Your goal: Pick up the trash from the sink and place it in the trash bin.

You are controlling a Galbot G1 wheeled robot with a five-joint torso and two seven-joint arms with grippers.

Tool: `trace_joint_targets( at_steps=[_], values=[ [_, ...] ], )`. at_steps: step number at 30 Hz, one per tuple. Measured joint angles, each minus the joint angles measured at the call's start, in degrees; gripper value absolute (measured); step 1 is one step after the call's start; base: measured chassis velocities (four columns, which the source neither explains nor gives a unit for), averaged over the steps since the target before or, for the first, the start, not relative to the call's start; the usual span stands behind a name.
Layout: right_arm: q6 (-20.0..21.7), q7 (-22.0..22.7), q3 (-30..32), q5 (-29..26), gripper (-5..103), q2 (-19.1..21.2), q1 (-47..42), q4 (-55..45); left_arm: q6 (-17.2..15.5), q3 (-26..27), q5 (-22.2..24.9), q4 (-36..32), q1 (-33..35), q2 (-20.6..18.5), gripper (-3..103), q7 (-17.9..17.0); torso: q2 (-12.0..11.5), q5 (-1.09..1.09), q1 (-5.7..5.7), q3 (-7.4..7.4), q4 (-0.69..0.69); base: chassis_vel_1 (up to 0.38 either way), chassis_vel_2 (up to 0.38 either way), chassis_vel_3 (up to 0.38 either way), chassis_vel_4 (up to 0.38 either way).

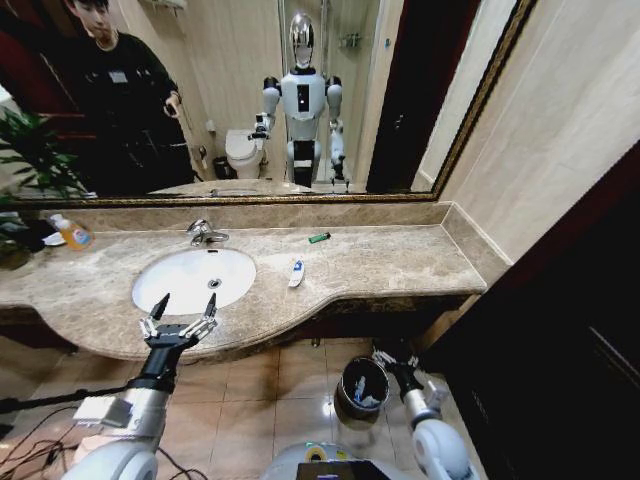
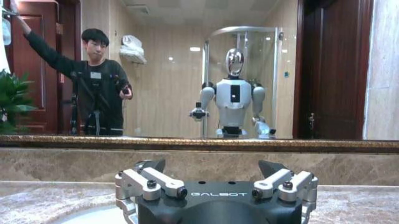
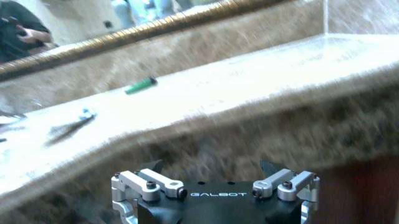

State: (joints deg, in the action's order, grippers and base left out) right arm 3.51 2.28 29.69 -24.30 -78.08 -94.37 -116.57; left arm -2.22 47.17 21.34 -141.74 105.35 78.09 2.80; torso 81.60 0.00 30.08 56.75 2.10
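Note:
The white oval sink [image 1: 185, 282] is set in the beige marble counter, with the chrome faucet [image 1: 205, 234] behind it. My left gripper [image 1: 187, 300] hovers open and holding nothing over the basin's front rim; the left wrist view shows it [image 2: 212, 167] facing the mirror. Trash lies on the counter right of the basin: a white-and-blue tube [image 1: 296, 273] [image 3: 78, 117] and a small green stick [image 1: 319, 237] [image 3: 140, 85]. The dark round trash bin [image 1: 362, 388] stands on the floor below, with small items inside. My right gripper [image 1: 388, 360] [image 3: 212, 168] is open beside the bin, below the counter edge.
A yellow-orange bottle [image 1: 72, 233] and a green plant [image 1: 30, 160] stand at the counter's left end. A gold-framed mirror [image 1: 300, 195] runs behind the counter. Dark wood panelling [image 1: 570, 330] closes off the right side. Cables [image 1: 30, 440] lie on the tiled floor at left.

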Motion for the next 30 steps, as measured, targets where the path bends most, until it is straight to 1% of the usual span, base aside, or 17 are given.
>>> trace_joint_targets(
  at_steps=[4, 8, 9, 11, 12, 14, 18, 19, 22, 23, 28, 29, 30],
  values=[
    [1.28, -0.22, -0.13, 0.88, 100, 1.05, 2.11, -1.72, 0.00, 0.00, 0.00, 0.00, 0.00, 0.00, 100, 0.00, 0.00, 0.01, 0.00, 0.00, 0.00, 0.000, 0.000, 0.000, 0.000],
    [4.88, 0.11, -1.51, 1.04, 100, 3.14, 6.60, -3.84, 0.00, 0.00, 0.00, 0.00, 0.00, 0.00, 100, 0.00, 0.00, 0.01, 0.01, 0.00, 0.01, 0.000, 0.000, 0.000, 0.000],
    [4.88, 0.11, -1.51, 1.04, 100, 3.14, 6.60, -3.84, 0.00, 0.00, 0.00, 0.00, 0.00, 0.00, 100, 0.00, 0.00, 0.01, 0.01, 0.00, 0.01, 0.000, 0.000, 0.000, 0.000],
    [6.50, 0.23, -2.74, 1.04, 100, 4.10, 8.69, -4.64, 0.00, 0.00, 0.00, 0.00, 0.00, 0.00, 100, 0.00, 0.00, 0.00, 0.01, 0.00, 0.01, 0.000, 0.000, 0.000, 0.000],
    [8.09, 0.28, -4.09, 0.96, 100, 4.87, 10.62, -4.90, 0.00, 0.00, 0.00, 0.00, 0.00, 0.00, 100, 0.00, 0.00, 0.00, 0.01, 0.00, 0.01, 0.000, 0.000, 0.000, 0.000],
    [8.75, 0.33, -4.65, 0.91, 100, 5.15, 11.50, -4.89, 0.00, 0.00, 0.00, 0.00, 0.00, 0.00, 100, 0.00, 0.00, 0.00, 0.01, 0.00, 0.00, 0.000, 0.000, 0.000, 0.000],
    [11.58, 0.62, -9.12, 0.05, 100, 7.33, 18.02, -3.02, 0.00, 0.00, 0.00, 0.00, 0.00, 0.00, 100, 0.00, 0.00, 0.00, 0.01, 0.00, 0.02, 0.000, 0.000, 0.000, 0.000],
    [11.58, 0.62, -9.12, 0.05, 100, 7.33, 18.02, -3.02, 0.00, 0.00, 0.00, 0.00, 0.00, 0.00, 100, 0.00, 0.00, 0.00, 0.01, 0.00, 0.02, 0.000, 0.000, 0.000, 0.000],
    [12.51, 0.33, -12.75, -0.85, 100, 9.05, 22.55, -0.74, 0.00, 0.00, 0.00, 0.00, 0.00, 0.00, 100, 0.00, -0.01, 0.00, 0.01, 0.01, 0.01, 0.000, 0.000, 0.000, 0.000],
    [12.51, 0.33, -12.75, -0.85, 100, 9.05, 22.55, -0.74, 0.00, 0.00, 0.00, 0.00, 0.00, 0.00, 100, 0.00, -0.01, 0.00, 0.01, 0.01, 0.01, 0.000, 0.000, 0.000, 0.000],
    [12.37, 0.24, -19.16, -3.53, 100, 11.43, 31.21, 4.70, 0.00, 0.00, 0.00, 0.00, 0.00, 0.00, 100, 0.00, -0.01, 0.01, 0.01, 0.01, 0.01, 0.000, 0.000, 0.000, 0.000],
    [12.37, 0.24, -19.16, -3.53, 100, 11.43, 31.21, 4.70, 0.00, 0.00, 0.00, 0.00, 0.00, 0.00, 100, 0.00, -0.01, 0.01, 0.01, 0.01, 0.01, 0.000, 0.000, 0.000, 0.000],
    [12.20, 0.25, -20.46, -4.22, 100, 11.86, 33.01, 5.79, 0.00, 0.00, 0.00, 0.00, 0.00, 0.00, 100, 0.00, -0.01, 0.00, 0.01, 0.01, 0.01, 0.000, 0.000, 0.000, 0.000]
  ],
)
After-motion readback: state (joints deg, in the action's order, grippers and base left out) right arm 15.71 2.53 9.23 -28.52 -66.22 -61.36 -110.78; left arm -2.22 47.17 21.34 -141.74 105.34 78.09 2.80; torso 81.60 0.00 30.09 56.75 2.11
